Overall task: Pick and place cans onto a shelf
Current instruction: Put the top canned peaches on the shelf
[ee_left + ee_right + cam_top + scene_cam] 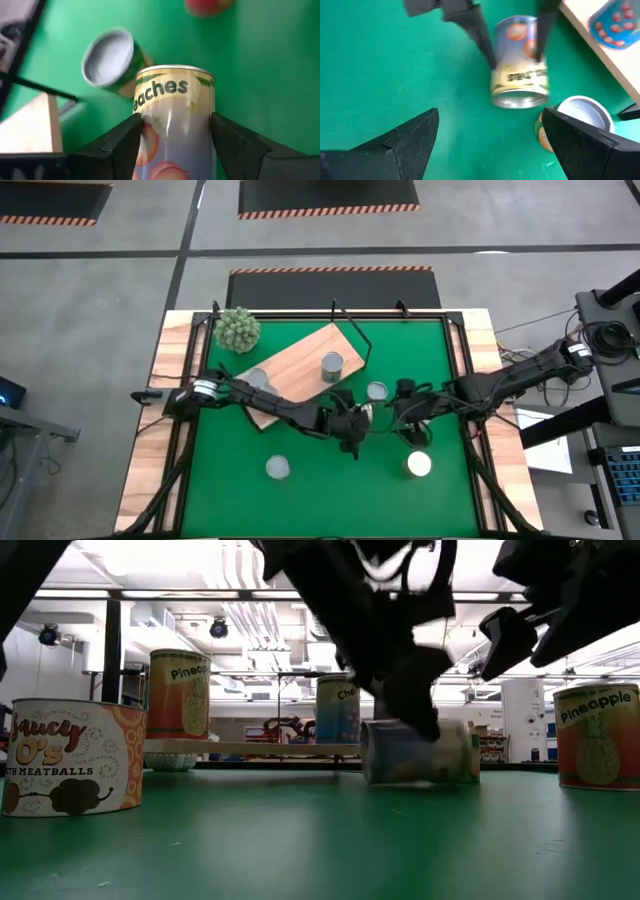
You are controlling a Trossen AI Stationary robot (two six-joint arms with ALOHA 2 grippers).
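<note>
While lying tipped over, unfit for shelving:
Desk: green mat, cans scattered.
Shelf: light-brown wood-grain board, two silver-topped cans already standing.
Peaches can: on its side mid-desk, near shelf.
Left end effector: fingers straddling can sideways, closing, clamp unconfirmed.
Right end effector: spread wide, empty, hovering beside.
</note>
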